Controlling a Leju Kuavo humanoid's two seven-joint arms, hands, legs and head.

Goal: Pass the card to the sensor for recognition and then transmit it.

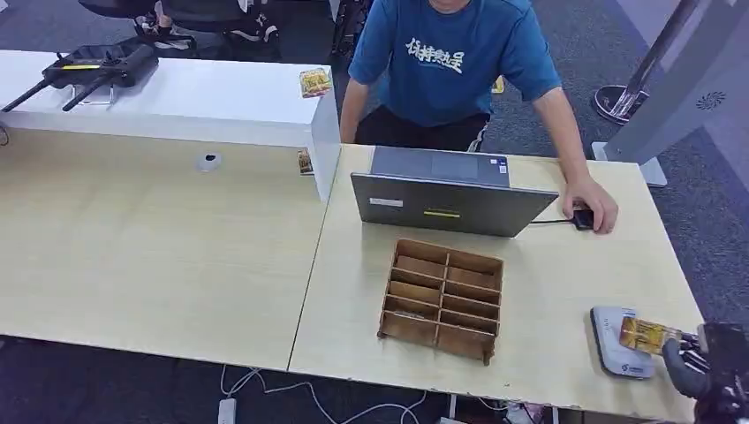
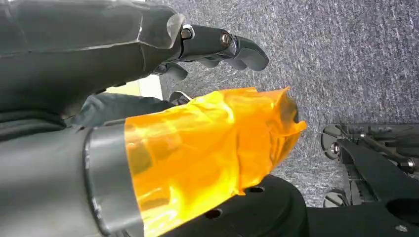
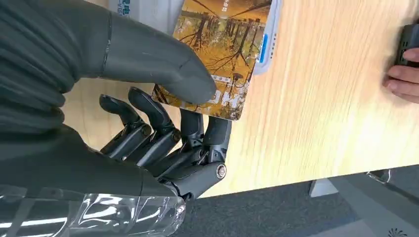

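Note:
A card (image 1: pixel 646 336) printed with an orange autumn-tree picture is pinched in my right hand (image 1: pixel 698 367) at the table's near right corner. It lies just over the white and grey sensor (image 1: pixel 611 352); I cannot tell whether they touch. In the right wrist view the thumb (image 3: pixel 163 64) presses on the card (image 3: pixel 222 44) from above, the dark fingers (image 3: pixel 197 128) support it from below, and the sensor (image 3: pixel 269 42) shows under its far edge. My left hand (image 2: pixel 99 59) hangs over grey carpet and holds nothing, its orange-taped thumb (image 2: pixel 207 153) apart from the fingers (image 2: pixel 232 47).
A wooden divided box (image 1: pixel 444 299) sits mid-table, with an open laptop (image 1: pixel 450 203) behind it. A person in a blue shirt (image 1: pixel 450 62) sits beyond the table, one hand (image 1: pixel 593 205) on a mouse. Another card (image 1: pixel 315 82) lies on the white counter (image 1: pixel 221 106).

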